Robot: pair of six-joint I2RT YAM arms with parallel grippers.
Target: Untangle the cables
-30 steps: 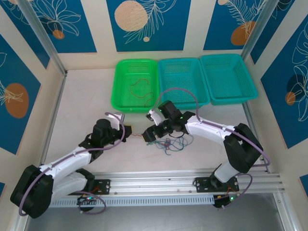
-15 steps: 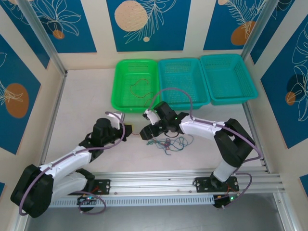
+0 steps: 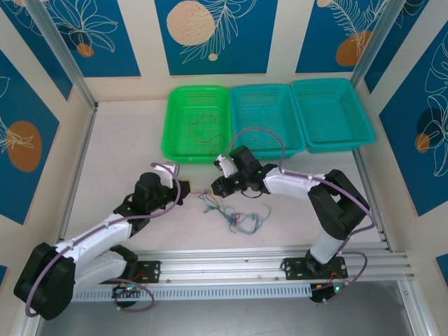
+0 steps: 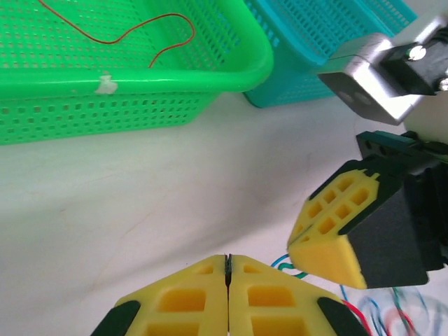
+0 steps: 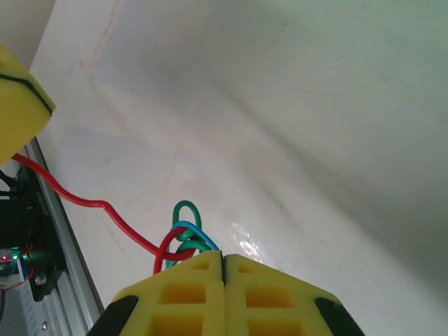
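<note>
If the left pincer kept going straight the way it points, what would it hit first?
Probably the right pincer, facing the left pincer close ahead with a red cable between them. Depth is unclear; if it slips past, the green basket comes next.

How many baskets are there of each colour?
Green plastic mesh basket: 1
Teal plastic mesh baskets: 2
Total: 3
</note>
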